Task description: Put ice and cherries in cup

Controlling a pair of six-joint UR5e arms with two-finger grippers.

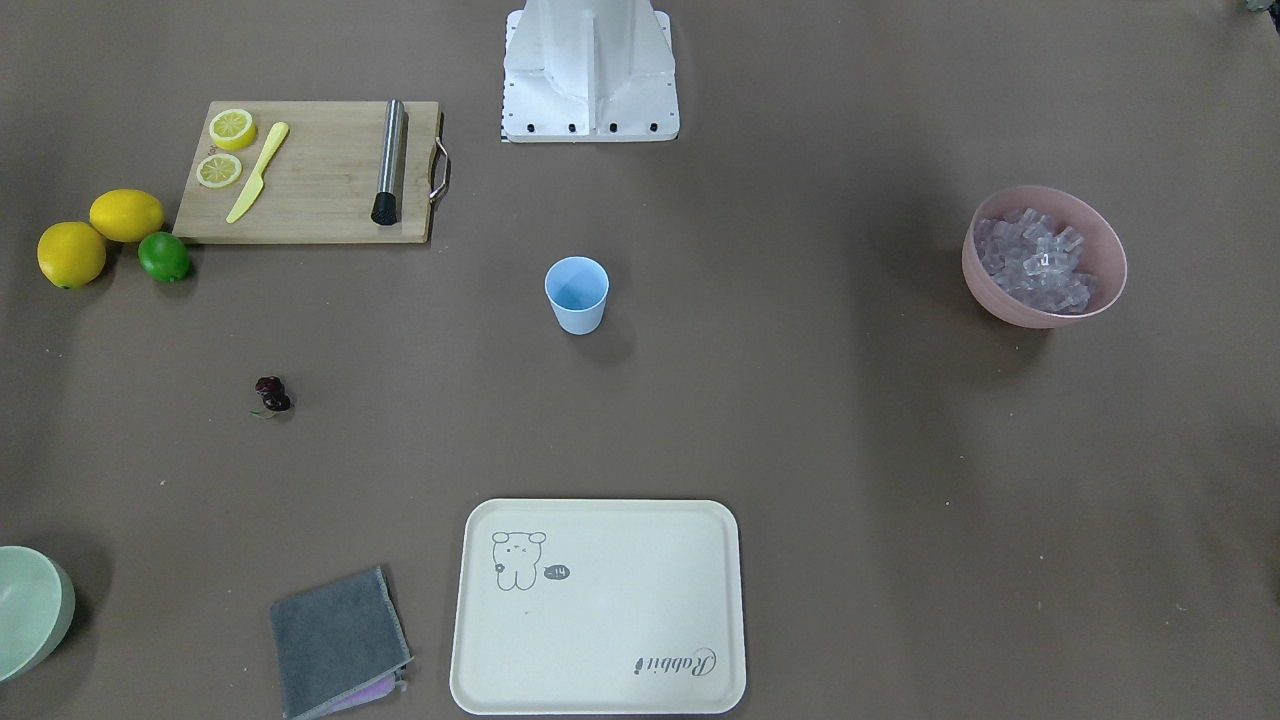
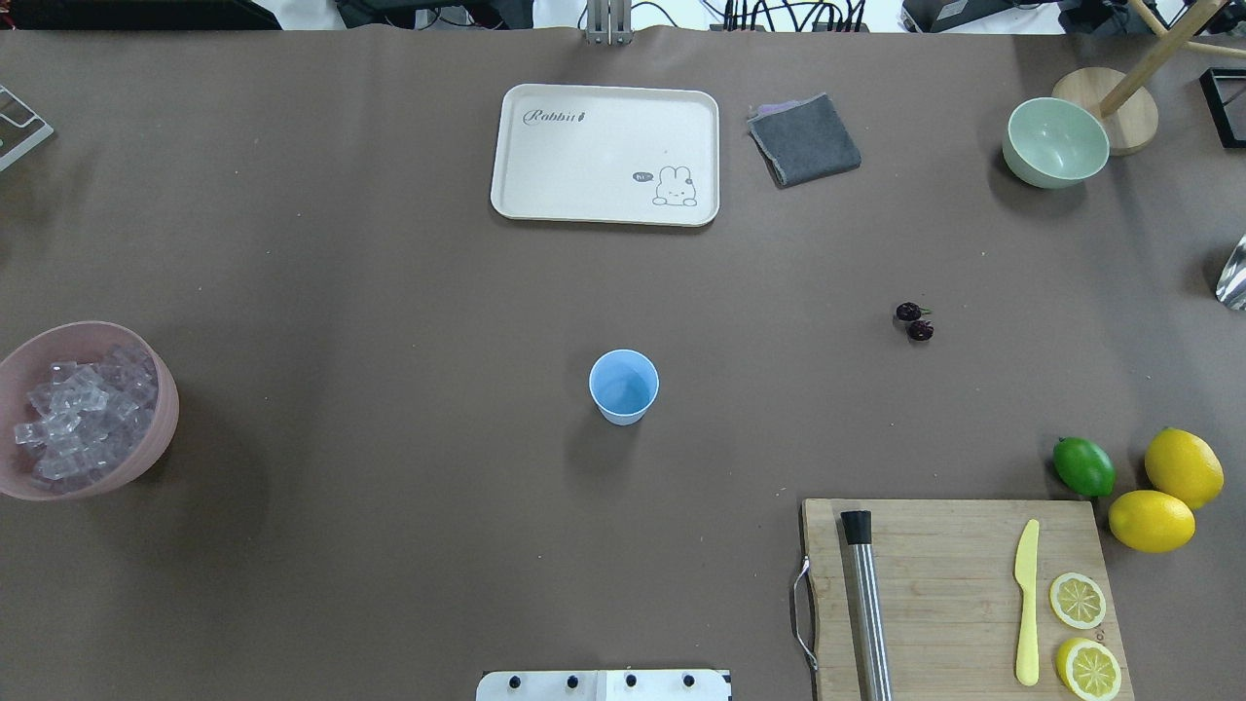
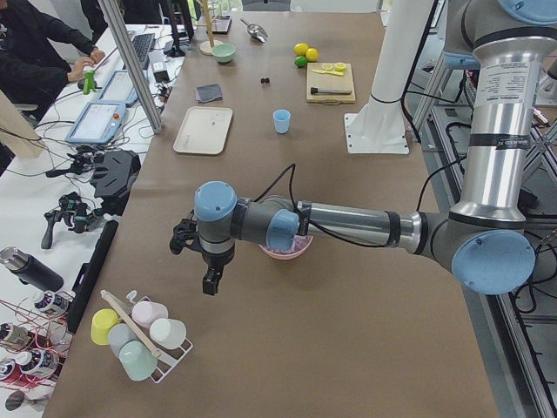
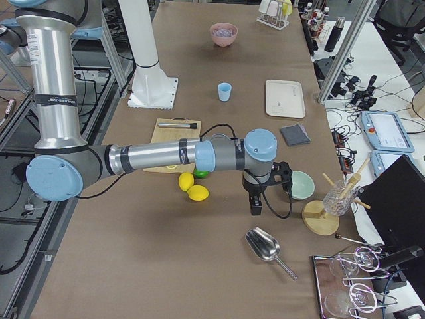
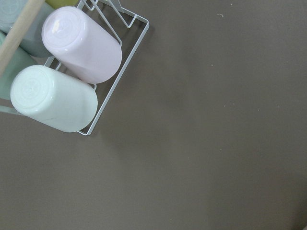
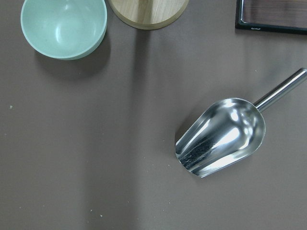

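The light blue cup (image 1: 577, 293) stands upright mid-table, seen too in the overhead view (image 2: 624, 386). The cherries (image 1: 272, 394) lie on the table on my right side (image 2: 914, 321). The ice (image 1: 1040, 258) fills a pink bowl (image 2: 161, 438) at my far left. My left gripper (image 3: 211, 283) hangs over the table beyond the pink bowl, near a rack of cups. My right gripper (image 4: 256, 207) hangs over the table between a pale green bowl (image 4: 302, 184) and a metal scoop (image 6: 223, 136). I cannot tell whether either gripper is open or shut.
A cutting board (image 2: 954, 584) with a muddler, yellow knife and lemon slices lies near my right. Two lemons and a lime (image 2: 1083, 465) sit beside it. A cream tray (image 2: 605, 154) and grey cloth (image 2: 804, 139) lie at the far side. The cup rack (image 5: 72, 72) is under my left wrist.
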